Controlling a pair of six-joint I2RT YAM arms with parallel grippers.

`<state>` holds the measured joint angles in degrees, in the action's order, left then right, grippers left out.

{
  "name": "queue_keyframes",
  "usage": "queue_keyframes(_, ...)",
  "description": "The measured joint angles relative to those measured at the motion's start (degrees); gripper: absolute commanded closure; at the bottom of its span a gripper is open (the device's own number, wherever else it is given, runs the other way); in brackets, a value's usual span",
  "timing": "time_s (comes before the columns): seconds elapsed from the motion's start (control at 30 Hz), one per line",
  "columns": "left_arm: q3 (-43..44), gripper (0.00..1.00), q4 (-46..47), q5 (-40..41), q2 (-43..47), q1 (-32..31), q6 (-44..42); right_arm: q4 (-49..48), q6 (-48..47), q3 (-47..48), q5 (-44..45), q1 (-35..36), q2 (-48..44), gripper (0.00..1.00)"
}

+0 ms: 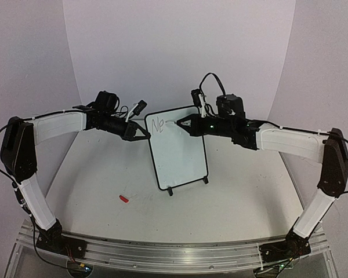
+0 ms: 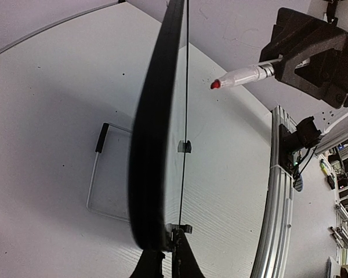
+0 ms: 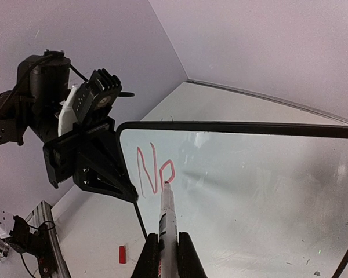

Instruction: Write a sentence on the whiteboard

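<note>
Handwritten lettering point(image 1: 158, 123) reading "Ne", on the whiteboard point(image 1: 182, 156) near its upper left corner, tall capital N then small e, strokes red in the right wrist view, greyish from above

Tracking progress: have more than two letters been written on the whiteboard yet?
No, only red letters "Ne" show on the whiteboard, marker tip at the e.

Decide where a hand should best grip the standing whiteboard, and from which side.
Probably its upper left frame edge, coming from the left: the whiteboard stands on its feet, its frame is thin enough to pinch, and the marker writes from the right.
</note>
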<state>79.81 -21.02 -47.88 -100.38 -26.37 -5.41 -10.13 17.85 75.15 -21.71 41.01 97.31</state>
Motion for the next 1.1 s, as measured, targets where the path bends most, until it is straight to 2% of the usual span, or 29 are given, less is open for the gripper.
queue_keyframes(0.77, 0.0, 1.0, 0.0, 0.02, 0.0, -0.07, -0.26, 0.02, 0.05, 2.02, 1.6, 0.0, 2.89, 1.0)
queue_keyframes(1.1, 0.0, 1.0, 0.0, 0.24, 0.0, -0.04, -0.13, -0.53, 0.26, -2.23, 1.59, 0.17, 1.91, 1.0)
